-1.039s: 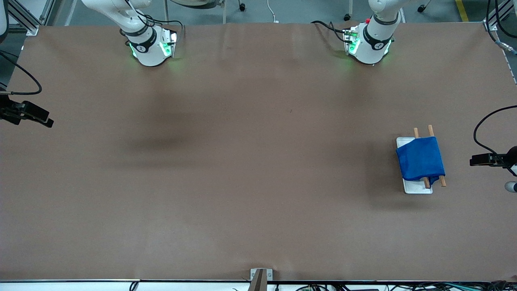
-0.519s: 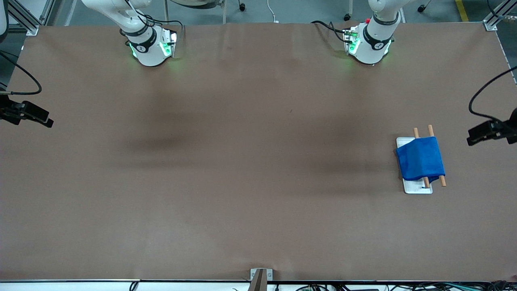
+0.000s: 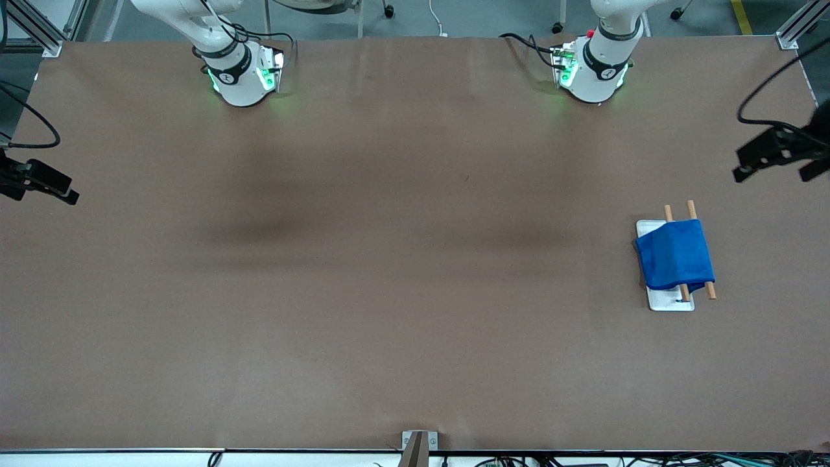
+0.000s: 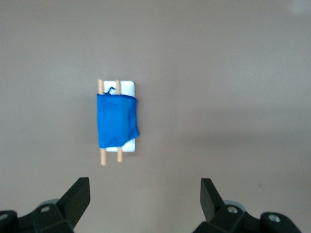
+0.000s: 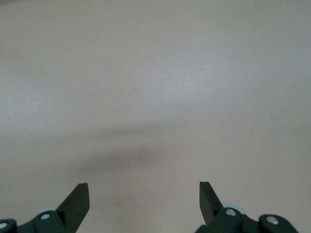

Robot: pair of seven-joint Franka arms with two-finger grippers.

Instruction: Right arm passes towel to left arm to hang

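The bright blue towel (image 3: pixel 675 254) hangs draped over two wooden rods of a rack with a white base (image 3: pixel 670 301), toward the left arm's end of the table. It also shows in the left wrist view (image 4: pixel 116 120), with its small loop at one end. My left gripper (image 3: pixel 746 166) is open and empty, high above the table's edge at that end, apart from the rack. In its own view the fingers (image 4: pixel 77 196) stand wide apart. My right gripper (image 3: pixel 65 192) is open and empty over the table edge at the right arm's end; its wrist view shows only bare table.
The brown table (image 3: pixel 389 259) spreads between the two arm bases (image 3: pixel 240 74) (image 3: pixel 593 68). A small metal bracket (image 3: pixel 418 444) sits at the table edge nearest the front camera. Cables trail from both wrists.
My left gripper has moved away from the front camera along the table's end, clear of the rack. The towel and rack have not moved. My right gripper has shifted slightly outward.
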